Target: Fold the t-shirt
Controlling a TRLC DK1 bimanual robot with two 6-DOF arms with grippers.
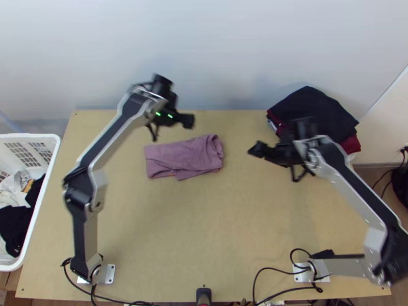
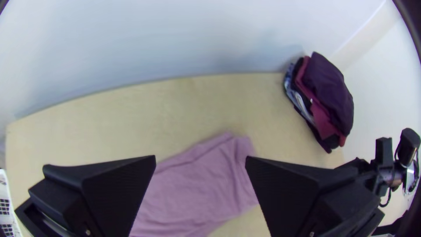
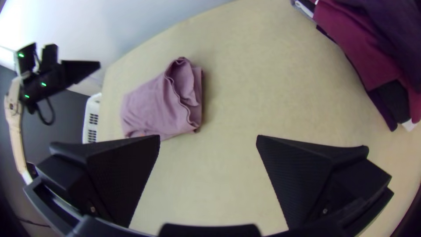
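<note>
Folded mauve cloth t-shirt: on the light wooden table, left of centre, nearer the far edge than the near one; folded into a compact, roughly oblong bundle with its long sides running across.
Shirt edges: the left end is fairly straight; the right end is thicker, with layered, wavy folds, seen best from the right wrist; a flap juts a little from the near side.
Left gripper, black and wide-fingered: just past the shirt's far side, towards the wall; jaws wide apart, nothing between them.
Right gripper, black and wide-fingered: right of the shirt, well apart from it; jaws wide apart, holding nothing.
Side room: bare wood separates the shirt's right end from the right gripper, and another strip runs from its left end to the table's left edge.
Near room: a broad stretch of wood from the shirt to the near edge, where black cables run.
Far room: a narrower strip between shirt and far edge.
Pile of folded black, dark red and blue clothes: at the far right corner, partly behind the right arm.
White plastic laundry basket: beside the left edge, with clothes inside.
</note>
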